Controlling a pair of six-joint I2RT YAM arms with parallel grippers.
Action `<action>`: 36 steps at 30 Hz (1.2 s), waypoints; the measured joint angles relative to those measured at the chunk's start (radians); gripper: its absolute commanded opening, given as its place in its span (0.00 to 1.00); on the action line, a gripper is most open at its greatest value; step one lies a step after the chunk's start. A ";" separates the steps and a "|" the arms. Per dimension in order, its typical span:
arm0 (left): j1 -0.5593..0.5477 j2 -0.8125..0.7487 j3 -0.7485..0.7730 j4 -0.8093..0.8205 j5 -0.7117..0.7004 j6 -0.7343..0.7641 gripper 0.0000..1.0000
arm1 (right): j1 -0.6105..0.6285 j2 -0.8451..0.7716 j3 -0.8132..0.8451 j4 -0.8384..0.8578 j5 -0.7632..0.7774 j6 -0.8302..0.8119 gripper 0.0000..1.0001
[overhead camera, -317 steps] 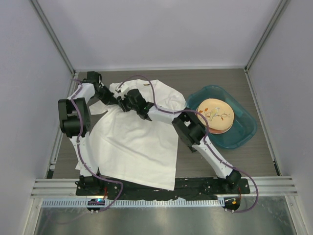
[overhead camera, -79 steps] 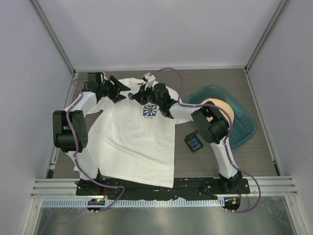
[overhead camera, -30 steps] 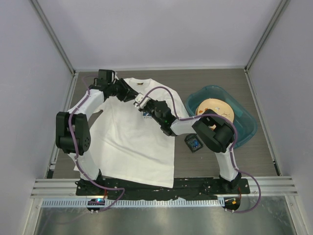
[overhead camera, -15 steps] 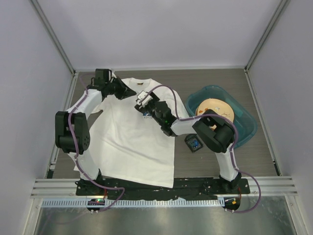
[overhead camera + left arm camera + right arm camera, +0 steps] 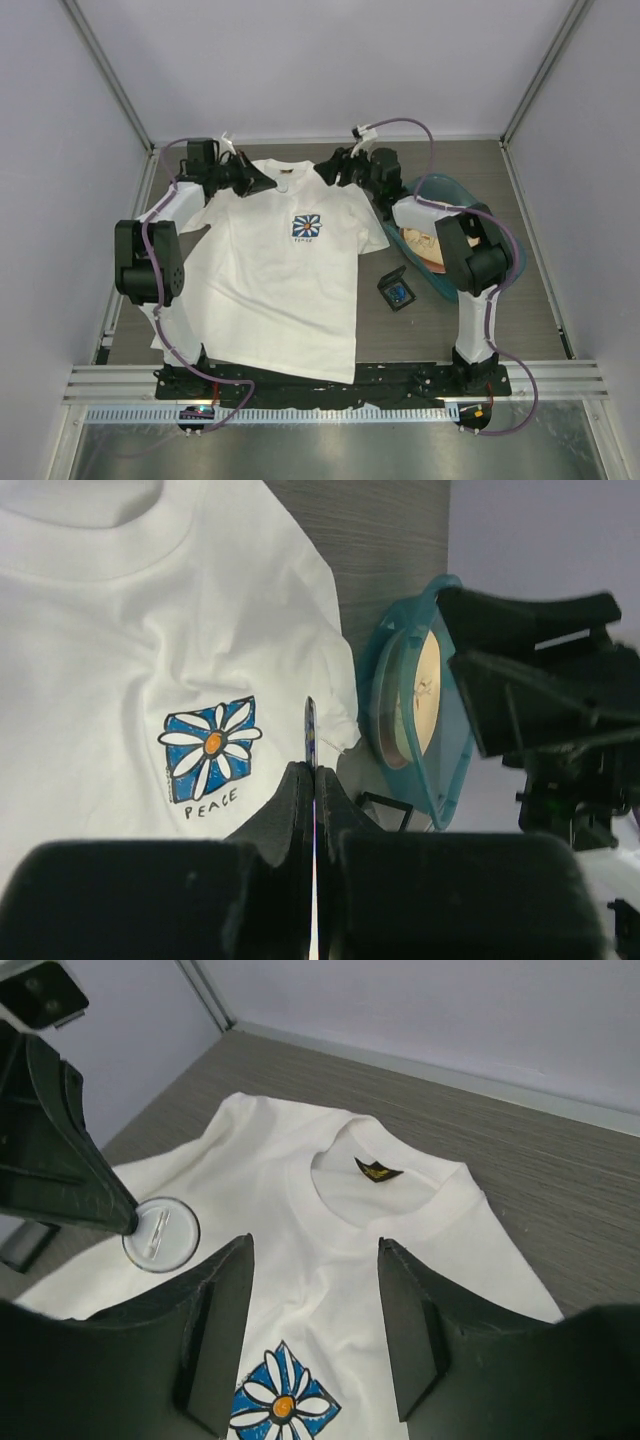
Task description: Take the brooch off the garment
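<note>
1 teal tub (image 5: 444, 772) holds a stack of cream plates (image 5: 427, 695) beside the garment (image 5: 270, 290).

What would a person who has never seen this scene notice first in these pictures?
A white T-shirt lies spread on the table, a blue-and-white flower print on its chest. Beside the collar, the left fingers are shut on a small round brooch. The right fingers stand half open on the collar's other side, near a teal basin at the table's right.
</note>
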 measured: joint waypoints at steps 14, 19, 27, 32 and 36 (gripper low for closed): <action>-0.042 0.002 0.000 0.113 0.114 0.051 0.00 | -0.054 0.221 0.124 0.208 -0.378 0.591 0.43; -0.045 0.002 0.000 0.120 0.126 0.051 0.00 | -0.051 0.252 0.127 0.288 -0.420 0.679 0.35; -0.046 0.002 0.000 0.131 0.138 0.049 0.00 | -0.051 0.267 0.172 0.379 -0.446 0.755 0.35; -0.046 0.002 0.001 0.137 0.145 0.046 0.00 | -0.051 0.291 0.183 0.408 -0.460 0.782 0.35; -0.046 0.002 0.001 0.146 0.150 0.041 0.00 | -0.051 0.302 0.183 0.404 -0.465 0.784 0.35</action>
